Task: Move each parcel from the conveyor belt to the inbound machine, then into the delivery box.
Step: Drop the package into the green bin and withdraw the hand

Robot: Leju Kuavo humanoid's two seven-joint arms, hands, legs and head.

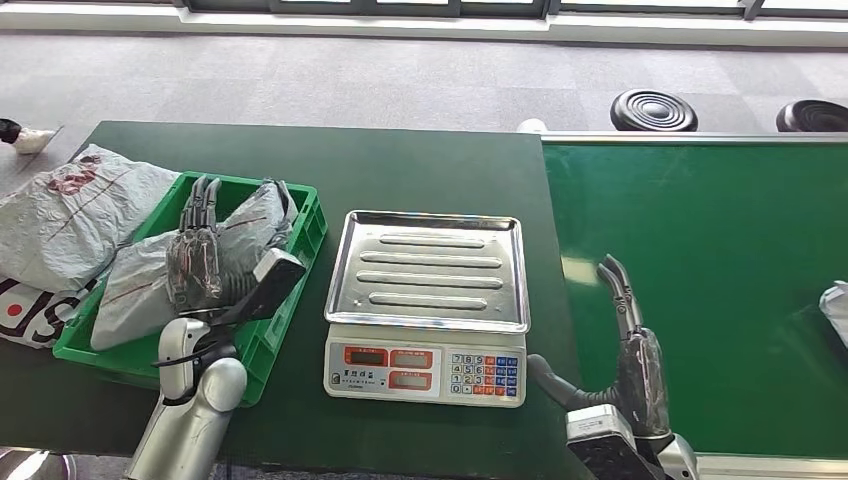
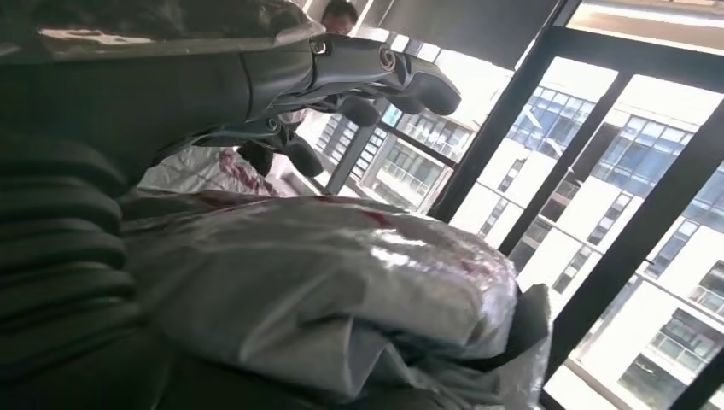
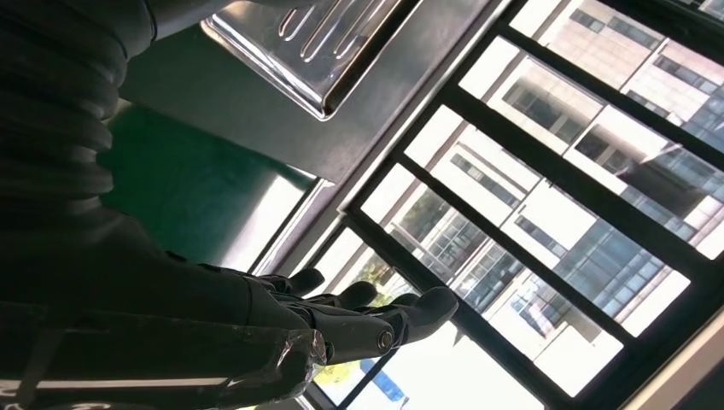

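The grey parcel (image 1: 215, 250) lies in the green delivery box (image 1: 300, 262) at nine o'clock of the scale (image 1: 428, 300). The left hand (image 1: 198, 250) is moving at it, tilted upward, fingers extended, gripping nothing. It looks soft and slippery (grasp a bunched fold). The right hand (image 1: 628, 310) hovers unclenched over the belt (image 1: 720, 280).

Two black round stools (image 1: 653, 110) on grey carpet (image 1: 350, 80) beyond dark green tabletop (image 1: 420, 160). Window frames (image 3: 546, 171) w/ bldgs outside. Person's head (image 2: 339, 13) by window, far off.
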